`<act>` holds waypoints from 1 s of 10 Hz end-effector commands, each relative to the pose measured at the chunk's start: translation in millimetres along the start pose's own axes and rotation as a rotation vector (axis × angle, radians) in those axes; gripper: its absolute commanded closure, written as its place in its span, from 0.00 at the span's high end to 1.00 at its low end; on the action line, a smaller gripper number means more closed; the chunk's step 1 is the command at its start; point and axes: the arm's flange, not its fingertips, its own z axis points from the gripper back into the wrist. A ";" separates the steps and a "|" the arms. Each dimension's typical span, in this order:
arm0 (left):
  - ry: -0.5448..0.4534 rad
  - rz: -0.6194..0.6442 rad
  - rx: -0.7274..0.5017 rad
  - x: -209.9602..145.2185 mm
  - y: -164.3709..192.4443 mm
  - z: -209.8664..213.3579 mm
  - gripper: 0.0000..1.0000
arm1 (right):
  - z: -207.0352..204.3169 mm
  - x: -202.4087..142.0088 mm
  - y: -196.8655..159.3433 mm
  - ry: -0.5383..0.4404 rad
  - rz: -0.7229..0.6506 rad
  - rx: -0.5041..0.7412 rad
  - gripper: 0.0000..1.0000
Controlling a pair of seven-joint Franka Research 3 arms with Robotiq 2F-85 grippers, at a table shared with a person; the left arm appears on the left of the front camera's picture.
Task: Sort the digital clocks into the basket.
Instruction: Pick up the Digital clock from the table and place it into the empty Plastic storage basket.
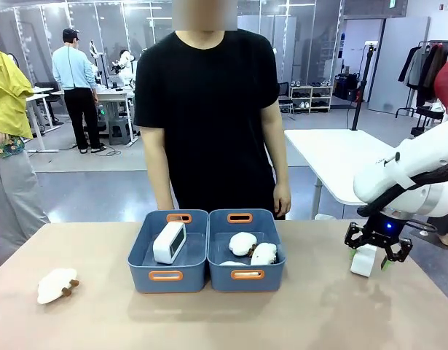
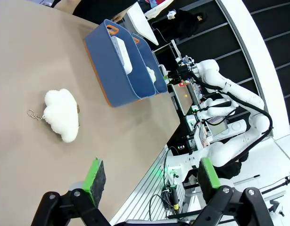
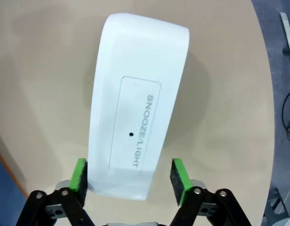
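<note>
The right claw (image 3: 129, 175) is closing and straddles a digital clock (image 3: 135, 94) at the robot's right edge of the tabletop (image 3: 229, 117). One green pad (image 3: 80, 175) sits at the clock's side and the other stands a little apart. This looks like the approach for a pinch across the narrow white body, with the grasp not yet closed. The face turned up to the wrist camera carries the SNOOZE/LIGHT bar, so the screen is out of sight. Whether the nearer pad actually touches the plastic is hard to judge. The left claw (image 2: 152, 176) is released and holds nothing. It hangs over bare tabletop with a fluffy sheep toy (image 2: 62, 114) just ahead of it, its keychain trailing to one side. That toy is no part of the sorting, which may be why it lies alone near the left front. Farther across, in the middle, two blue bins stand side by side and touching. The blue basket (image 1: 187, 278) on the left already holds the other digital clock (image 1: 169, 242), tilted against its floor with the screen facing right. Its twin bin (image 1: 271, 277) holds sheep toys (image 1: 253, 249). A further white shape low behind that bin's front wall is cut off and cannot be identified. Beyond the bins stands a person (image 1: 209, 117) in black with arms hanging, taking no part; one hand is partly hidden behind the basket's far rim.
</note>
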 end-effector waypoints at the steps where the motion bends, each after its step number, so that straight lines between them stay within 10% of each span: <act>1: 0.007 -0.005 0.005 1.0 -2.9 1.9 1.00 | 11.5 12.9 -4.6 -0.013 -0.006 0.009 0.24; 3: 0.007 -0.005 0.005 1.0 -2.9 1.9 1.00 | 20.8 10.9 -2.5 0.011 0.000 0.067 0.00; 10: 0.007 -0.005 0.005 1.0 -2.9 1.9 1.00 | 76.8 -69.5 17.0 0.159 0.247 0.230 0.00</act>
